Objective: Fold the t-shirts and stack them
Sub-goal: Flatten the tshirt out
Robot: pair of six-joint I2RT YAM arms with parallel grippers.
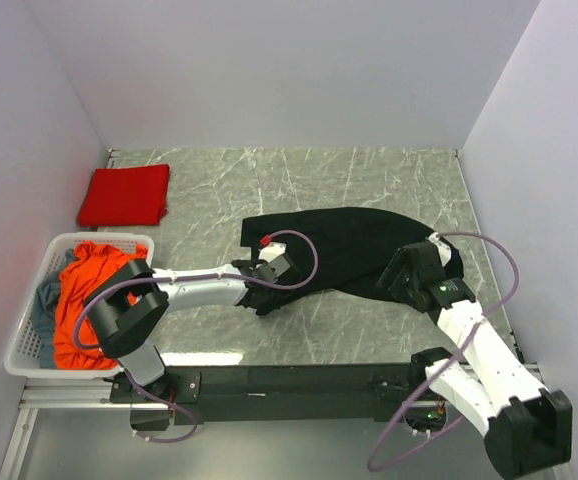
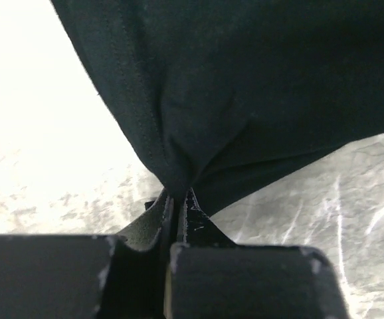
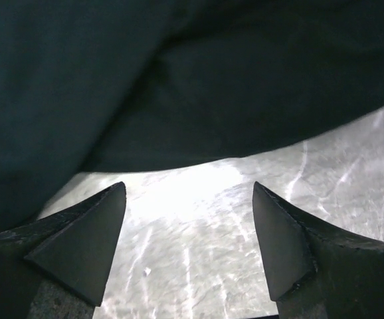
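Note:
The large black t-shirt (image 1: pixel 354 245) lies crumpled on the marble table's middle right. My left gripper (image 1: pixel 267 290) is shut on its near left edge; in the left wrist view the cloth (image 2: pixel 245 93) bunches into the closed tips (image 2: pixel 177 194). My right gripper (image 1: pixel 394 275) is open at the shirt's near right edge; in its wrist view the fingers (image 3: pixel 92 232) stand wide apart over bare table, with the black cloth (image 3: pixel 179 80) just beyond them. A bright red shirt (image 1: pixel 124 195) lies folded at the far left. An orange-red shirt (image 1: pixel 84 300) and a grey-blue one (image 1: pixel 41 300) fill the basket.
The white perforated basket (image 1: pixel 29 355) stands at the near left beside the left arm's base. Grey walls close the table on the left, back and right. Purple cables loop off both arms.

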